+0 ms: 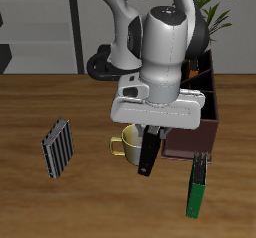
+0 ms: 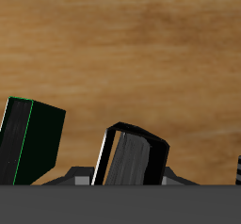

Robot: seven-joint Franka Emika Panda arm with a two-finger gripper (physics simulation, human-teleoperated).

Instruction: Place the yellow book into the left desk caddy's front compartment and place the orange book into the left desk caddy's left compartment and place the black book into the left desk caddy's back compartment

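My gripper (image 1: 152, 132) is shut on the black book (image 1: 149, 154). The slim black-covered book hangs nearly upright from the fingers, just above the table. It hangs between a mug and the front wall of the dark-brown left desk caddy (image 1: 192, 142). In the wrist view the black book (image 2: 132, 157) shows its grey page edge between my fingers. A small orange patch (image 1: 190, 75) shows at the caddy's back behind the arm, and I cannot tell if it is the orange book. The yellow book is out of view, and the arm hides most of the caddy's compartments.
A pale yellow mug (image 1: 128, 139) stands beside the hanging book. A slim green book (image 1: 198, 187) lies near the table's front edge before the caddy, and it also shows in the wrist view (image 2: 28, 143). A black-and-white striped book (image 1: 58, 147) lies apart from them.
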